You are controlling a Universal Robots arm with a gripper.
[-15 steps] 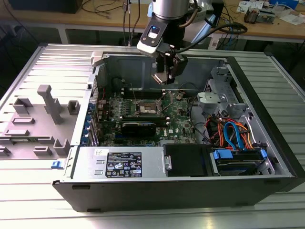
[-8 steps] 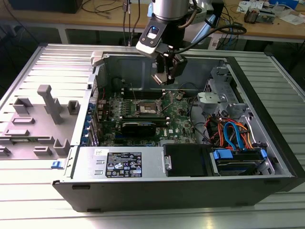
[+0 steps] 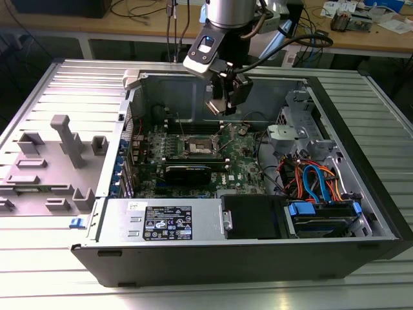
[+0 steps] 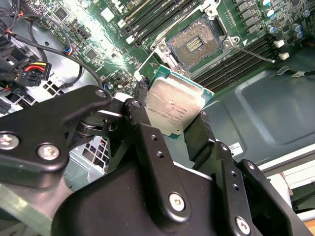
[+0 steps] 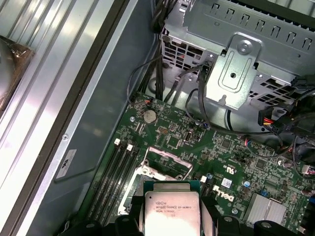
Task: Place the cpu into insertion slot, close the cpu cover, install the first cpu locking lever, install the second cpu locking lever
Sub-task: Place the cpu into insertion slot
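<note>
- Ribbed silver metal table [image 3: 39, 278] carries everything; a wooden bench [image 3: 148, 26] strewn with cables runs behind it.
- Towards the table's edge at the exterior view's left stands a grey plastic fixture with upright posts [image 3: 61, 161], apart from the case.
- At the table's middle lies an open dark-grey computer case [image 3: 258, 258] on its side. A green circuit board [image 3: 242, 171] lies flat on its floor, and a silver black-labelled box [image 3: 168, 223] sits along its near wall.
- On the board, the square dark insertion slot with a silver metal rim [image 4: 197, 43] lies uncovered, its contact field bare. Long narrow black memory slots [image 4: 152, 19] run just beside it.
- The black two-fingered gripper [image 3: 222, 108] hangs above the board near the case's far wall, clenched on the small flat square cpu with a dull silver top [image 4: 174, 105] — its black fingers [image 4: 147, 132] press on opposite edges.
- The cpu is in the air, above the board and apart from the slot.
- A thin silver wire lever [image 4: 256, 53] juts out from the slot's corner.
- At the case's end on the exterior view's right, blue and orange cables [image 3: 316, 181] bunch beside a silver drive cage [image 3: 290, 129].
</note>
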